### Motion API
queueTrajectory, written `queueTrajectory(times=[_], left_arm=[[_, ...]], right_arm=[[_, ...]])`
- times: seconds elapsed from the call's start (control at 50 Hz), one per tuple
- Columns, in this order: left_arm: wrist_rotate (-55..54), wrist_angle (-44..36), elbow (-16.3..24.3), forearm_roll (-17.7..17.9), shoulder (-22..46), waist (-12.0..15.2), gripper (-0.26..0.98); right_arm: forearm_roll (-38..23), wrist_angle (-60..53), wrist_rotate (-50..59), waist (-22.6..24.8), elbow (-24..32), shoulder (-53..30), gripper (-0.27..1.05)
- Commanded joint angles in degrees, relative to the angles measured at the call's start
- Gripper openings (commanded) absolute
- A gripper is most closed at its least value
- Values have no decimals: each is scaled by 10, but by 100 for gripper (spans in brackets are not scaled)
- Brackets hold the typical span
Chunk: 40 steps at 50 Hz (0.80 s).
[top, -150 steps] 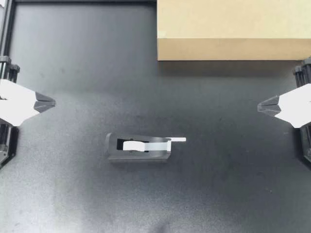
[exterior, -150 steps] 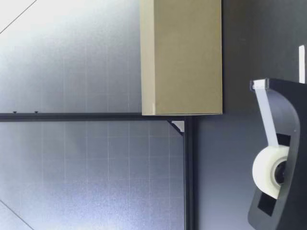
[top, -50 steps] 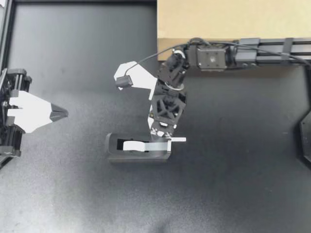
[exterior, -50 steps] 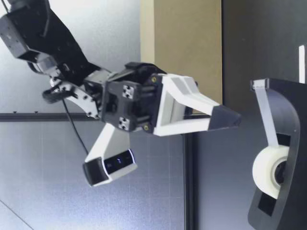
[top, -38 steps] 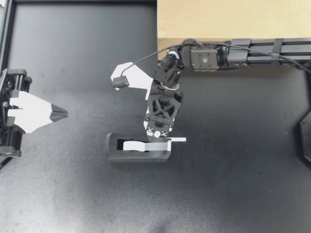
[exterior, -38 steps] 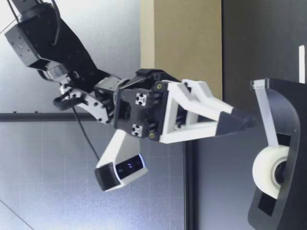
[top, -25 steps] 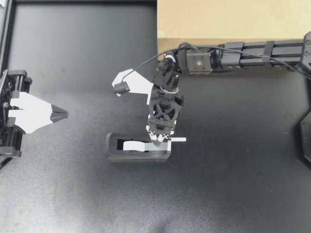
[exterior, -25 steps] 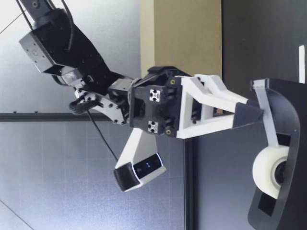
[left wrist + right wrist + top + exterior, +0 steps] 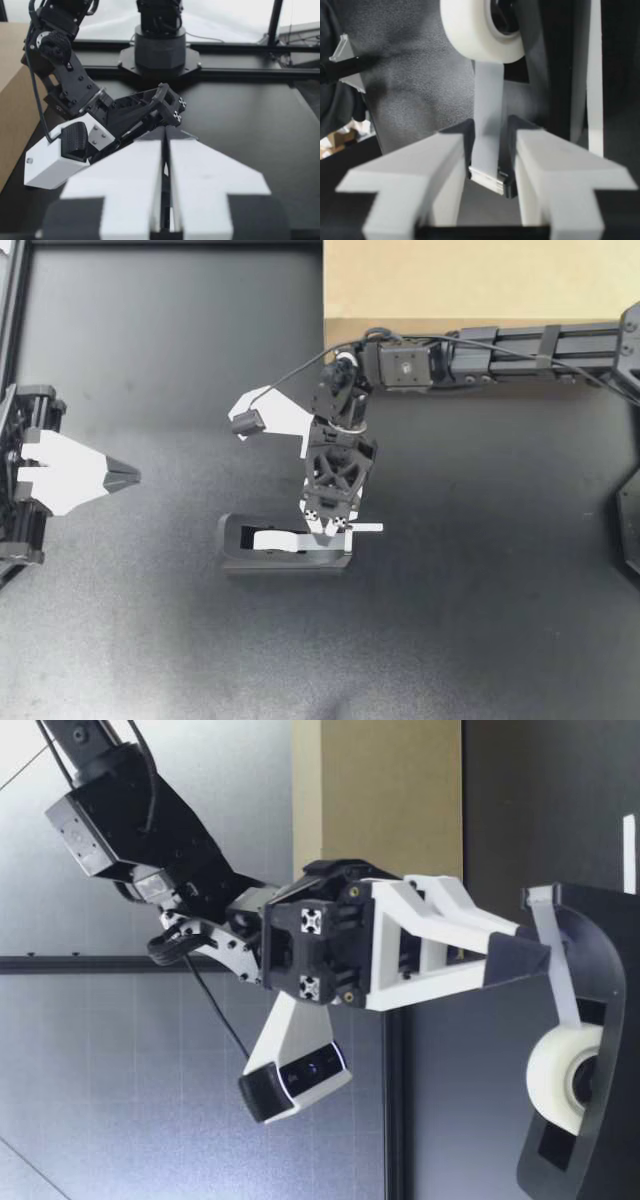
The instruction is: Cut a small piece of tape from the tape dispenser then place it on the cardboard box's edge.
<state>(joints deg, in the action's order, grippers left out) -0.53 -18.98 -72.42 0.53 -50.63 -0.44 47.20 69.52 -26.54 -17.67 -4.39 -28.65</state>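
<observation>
The dark worktop [image 9: 480,620] carries a tan cardboard box [image 9: 480,280] at its far edge, right of middle. A black tape dispenser [image 9: 290,562] lies mid-worktop, with its long axis running left to right and its cutter end pointing right. The right gripper [image 9: 327,530] hangs at that cutter end, its fingers slightly apart and straddling the tape without clamping it. The left gripper [image 9: 130,477] hovers closed, well to the left. In the dispenser's well sits a white tape roll [image 9: 272,539], whose strip [image 9: 365,528] ends at the cutter.

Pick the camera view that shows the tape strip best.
Right wrist view: the tape strip runs between my right tool's fingers. Low view shows it side-on; top view, a sliver; left wrist view, nothing.
</observation>
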Motion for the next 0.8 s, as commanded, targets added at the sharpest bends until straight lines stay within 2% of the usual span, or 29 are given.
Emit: queueTrajectory(times=[0.0, 0.2, 0.42, 0.52, 0.78], left_arm=[[-1, -4, 7, 1, 3, -1, -12], [-1, -5, 7, 1, 2, -1, -12], [-1, -4, 6, 1, 3, -1, -12], [-1, -4, 6, 1, 2, -1, -12], [0, -4, 7, 1, 3, -1, -12]], right_arm=[[4, 4, -2, 4, 12, 11, 35], [4, 4, -3, 4, 14, 14, 29], [4, 5, -5, 4, 14, 18, 3], [4, 4, -5, 4, 15, 22, -5], [29, 5, -4, 11, 22, 39, -8]])
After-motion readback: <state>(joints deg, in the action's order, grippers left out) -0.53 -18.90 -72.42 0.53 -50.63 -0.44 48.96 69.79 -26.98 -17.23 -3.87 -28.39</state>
